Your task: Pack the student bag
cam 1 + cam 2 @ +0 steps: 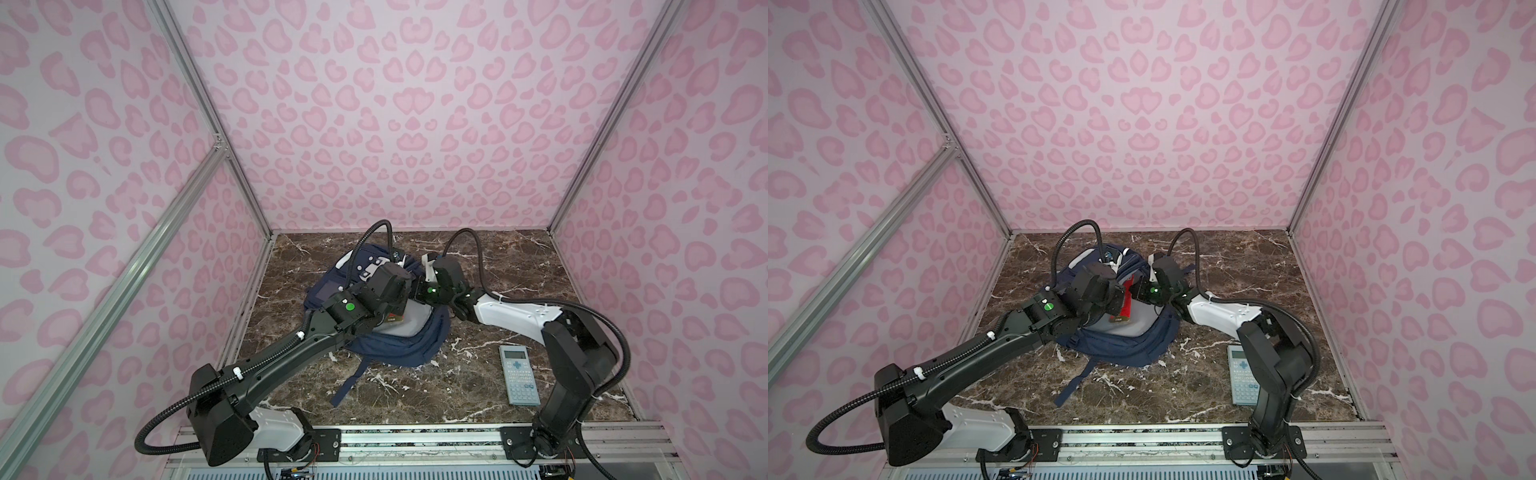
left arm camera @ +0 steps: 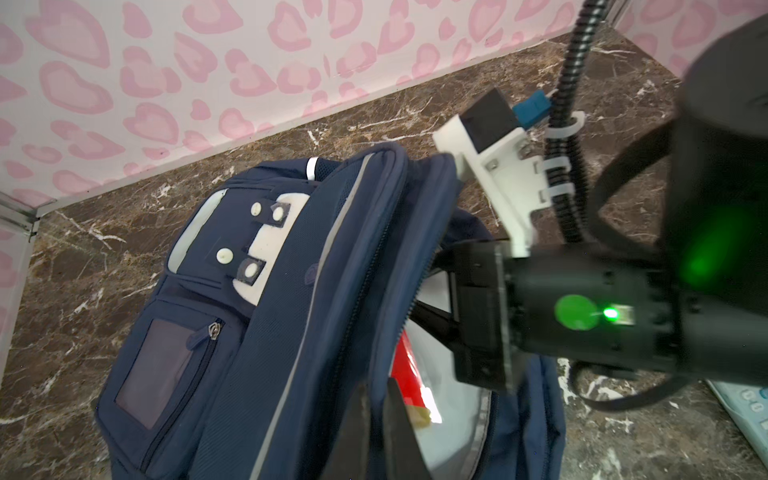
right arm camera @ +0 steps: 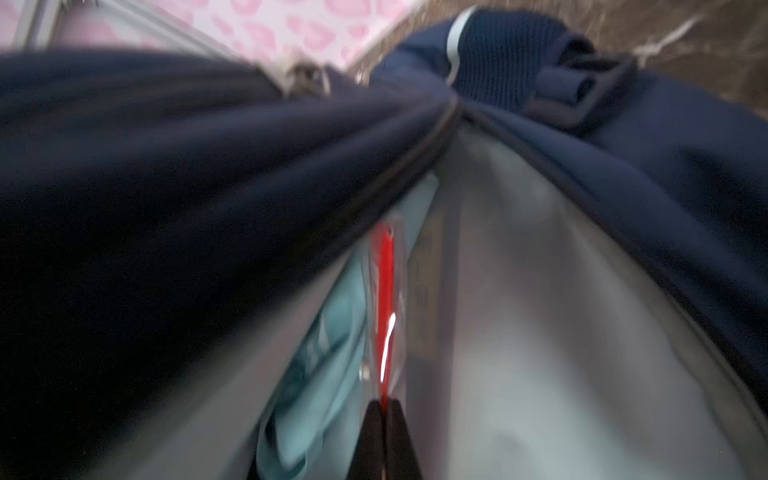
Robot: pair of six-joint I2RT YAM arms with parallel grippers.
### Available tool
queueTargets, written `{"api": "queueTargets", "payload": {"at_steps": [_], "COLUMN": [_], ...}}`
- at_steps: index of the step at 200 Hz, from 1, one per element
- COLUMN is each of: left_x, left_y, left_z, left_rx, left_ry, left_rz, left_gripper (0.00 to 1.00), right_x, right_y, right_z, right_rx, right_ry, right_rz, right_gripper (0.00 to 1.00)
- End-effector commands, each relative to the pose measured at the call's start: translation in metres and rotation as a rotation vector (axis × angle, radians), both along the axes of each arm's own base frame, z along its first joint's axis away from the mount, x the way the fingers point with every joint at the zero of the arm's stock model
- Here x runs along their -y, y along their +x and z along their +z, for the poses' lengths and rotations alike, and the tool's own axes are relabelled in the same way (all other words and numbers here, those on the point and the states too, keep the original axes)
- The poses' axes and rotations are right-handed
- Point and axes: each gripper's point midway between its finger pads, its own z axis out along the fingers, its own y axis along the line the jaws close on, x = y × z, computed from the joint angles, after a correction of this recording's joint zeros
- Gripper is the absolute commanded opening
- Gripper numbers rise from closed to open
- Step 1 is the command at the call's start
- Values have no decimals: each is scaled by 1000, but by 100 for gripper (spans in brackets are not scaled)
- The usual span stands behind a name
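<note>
The student bag (image 1: 399,349) lies mid-table on the marble table (image 1: 519,266), nearer the back wall (image 1: 374,124) than the front rail, its main mouth gaping on grey lining (image 3: 540,332). The left gripper (image 2: 377,395) is pinched tight on the mouth's navy edge; the right gripper (image 3: 383,405) reaches inside, jaws together on the edge of a red flat item (image 3: 384,291), with a light-blue pouch (image 3: 328,332) just beside it. A strap (image 1: 347,384) trails forward; bare marble lies open to the bag's right and front. A calculator (image 1: 519,374) sits well apart, near the front right edge.
</note>
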Motion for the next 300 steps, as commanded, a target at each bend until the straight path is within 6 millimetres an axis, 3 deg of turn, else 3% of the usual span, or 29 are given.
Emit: {"api": "queueTargets", "payload": {"at_steps": [1, 26, 50, 67, 122, 148, 168, 176, 189, 201, 210, 234, 250, 283, 300], "left_x": [3, 3, 4, 5, 15, 15, 22, 20, 19, 16, 12, -13, -40, -96, -122], "left_y": [2, 2, 5, 7, 10, 9, 7, 8, 5, 2, -2, -13, -23, -37, -39], "left_z": [10, 3, -17, -32, -63, -76, -72, -69, -60, -50, -45, -38, -43, -71, -92], "left_rx": [30, 14, -30, -62, -124, -158, -181, -186, -184, -188, -193, -196, -205, -216, -218], "left_ry": [-80, -112, -146, -191, -269, -300, -337, -350, -377, -405, -424, -487, -550, -726, -788], "left_rz": [3, 3, 2, 11, 15, 34, -12, -14, -33, -42, -38, 36, 101, 267, 355], "left_gripper": [3, 3, 3, 3, 3, 7, 10, 15, 31, 60, 69, 85, 94, 90, 82], "right_x": [-25, -46, -33, -18, 13, 43, 65, 72, 81, 88, 90, 77, 55, -10, -46], "right_y": [22, 20, 11, 3, -36, -51, -65, -72, -85, -98, -107, -137, -156, -182, -192], "right_z": [3, -13, -21, -26, -44, -18, 1, 3, 3, 2, 4, 12, 15, 11, 13], "right_rx": [61, 27, 23, -3, -92, -8, 42, 41, 32, 30, 52, 156, 194, 246, 301], "right_ry": [48, 111, 91, 38, 7, -56, -120, -137, -144, -156, -185, -383, -442, -397, -369], "right_rz": [-82, -75, -84, -70, -3, -34, -41, -38, -31, -32, -31, 64, 150, 293, 367], "right_gripper": [0, 0, 44, 58, 56, 54, 54, 54, 54, 54, 55, 72, 80, 82, 75]}}
